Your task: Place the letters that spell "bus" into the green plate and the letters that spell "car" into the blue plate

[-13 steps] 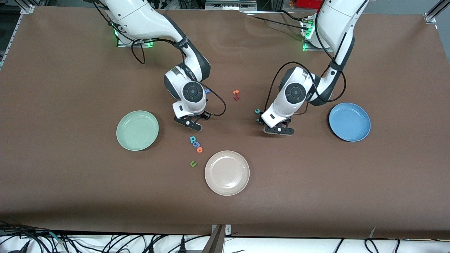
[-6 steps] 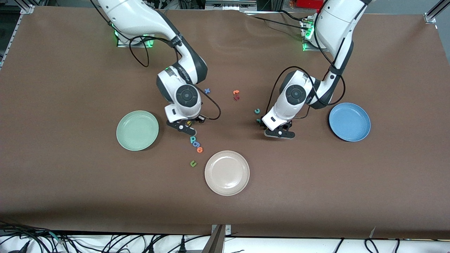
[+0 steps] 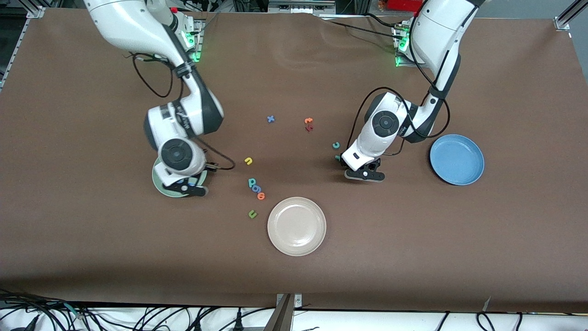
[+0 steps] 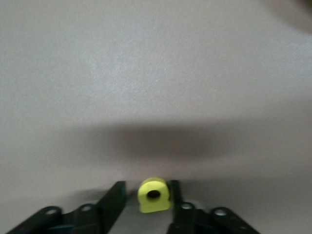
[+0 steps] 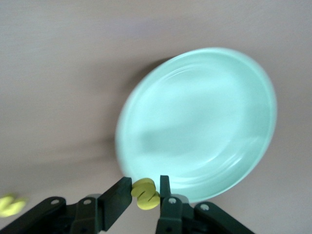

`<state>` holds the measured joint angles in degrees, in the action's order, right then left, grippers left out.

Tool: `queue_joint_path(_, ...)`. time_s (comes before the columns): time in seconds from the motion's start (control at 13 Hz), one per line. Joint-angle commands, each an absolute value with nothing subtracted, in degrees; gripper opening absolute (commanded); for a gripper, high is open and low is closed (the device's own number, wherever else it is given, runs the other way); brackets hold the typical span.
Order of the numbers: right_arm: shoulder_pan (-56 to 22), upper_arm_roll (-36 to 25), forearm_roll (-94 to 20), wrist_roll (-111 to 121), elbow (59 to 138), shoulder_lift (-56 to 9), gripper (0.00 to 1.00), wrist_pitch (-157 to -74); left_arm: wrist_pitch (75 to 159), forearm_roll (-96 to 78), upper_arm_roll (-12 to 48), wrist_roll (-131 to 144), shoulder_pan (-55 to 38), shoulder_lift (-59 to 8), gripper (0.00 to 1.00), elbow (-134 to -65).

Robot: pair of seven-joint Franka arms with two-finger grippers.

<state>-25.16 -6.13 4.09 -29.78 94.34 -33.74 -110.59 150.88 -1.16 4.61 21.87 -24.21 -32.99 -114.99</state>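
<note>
My right gripper (image 3: 186, 189) hangs over the edge of the green plate (image 3: 157, 180), shut on the yellow "s" (image 5: 146, 193); the right wrist view shows the green plate (image 5: 204, 122) just past that letter. The yellow "u" (image 3: 248, 161) and teal "b" (image 3: 251, 183) lie mid-table. My left gripper (image 3: 365, 174) is low at the table, between the letters and the blue plate (image 3: 457, 159). Its jaws stand open around the yellow "a" (image 4: 154, 195), which touches one finger with a gap at the other. The teal "c" (image 3: 336, 145) and thin teal "r" (image 3: 337, 157) lie beside that hand.
A beige plate (image 3: 296, 225) sits nearest the front camera. A periwinkle "g" (image 3: 257, 189), an orange letter (image 3: 261, 196) and a green "u" (image 3: 252, 214) trail from the "b" toward it. A blue "x" (image 3: 271, 119) and an orange "t" (image 3: 308, 121) lie toward the bases.
My right arm swung from the letter cluster to over the green plate, carrying the yellow "s" and uncovering the yellow "u". My left gripper's fingers have narrowed around the "a".
</note>
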Motion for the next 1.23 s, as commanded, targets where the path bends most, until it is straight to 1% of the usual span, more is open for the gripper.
queue_joint_path(0.0, -25.2, -7.0, 4.5, -27.3, 96.8, -34.4, 0.21, -112.1, 151.8, 0.4, 4.0, 22.5, -25.1, -35.1, 0.15, -114.0)
queue_joint_path(0.08, -24.2, -7.0, 4.6, -26.9, 97.2, -35.1, 0.22, -112.8, 151.8, 0.4, 3.9, 22.2, -25.1, -35.1, 0.11, -114.0)
queue_joint_path(0.15, -23.2, -7.0, 4.5, -26.7, 97.2, -35.5, 0.45, -113.1, 151.7, 0.4, 3.6, 22.1, -25.1, -34.9, 0.02, -113.9)
queue_joint_path(0.23, -23.1, -6.9, 4.5, -26.8, 97.2, -35.5, 0.96, -113.0, 151.6, 0.4, 2.6, 21.0, -25.0, -34.4, 0.0, -113.2)
queue_joint_path(0.31, -23.4, -6.9, 4.3, -27.2, 96.9, -35.3, 1.0, -112.6, 150.9, 0.4, 1.1, 17.7, -24.7, -32.9, 0.0, -113.1)
queue_joint_path(0.46, -23.7, -6.3, 3.9, -27.1, 96.4, -34.6, 1.0, -112.3, 145.5, 0.4, -0.3, 10.1, -22.5, -29.4, 0.0, -113.5)
queue_joint_path(0.69, -24.2, -1.3, 4.0, -27.6, 93.4, -34.2, 0.99, -114.2, 140.2, -0.3, -0.5, -1.7, -16.3, -25.9, 0.0, -113.6)
queue_joint_path(0.77, -24.4, -0.1, 3.9, -27.6, 93.0, -34.2, 0.96, -116.3, 139.1, -0.4, -0.5, -5.8, -14.1, -25.3, 0.0, -113.8)
queue_joint_path(0.85, -24.4, 1.3, 3.8, -27.6, 92.9, -34.3, 0.88, -118.7, 138.6, -0.4, -0.6, -9.4, -12.0, -24.6, 0.0, -114.4)
queue_joint_path(0.93, -24.4, 2.9, 3.3, -27.6, 92.5, -34.8, 0.78, -121.4, 138.4, -0.4, -0.6, -12.5, -10.0, -23.8, 0.0, -115.6)
queue_joint_path(1.0, -24.5, 4.6, 2.6, -27.6, 91.6, -36.2, 0.69, -123.9, 137.8, -0.4, -0.6, -15.4, -8.3, -23.2, 0.02, -116.4)
queue_joint_path(1.16, -24.6, 5.7, 1.1, -27.5, 90.4, -39.4, 0.68, -129.3, 137.5, -0.4, -0.9, -20.4, -5.3, -22.5, 0.03, -118.5)
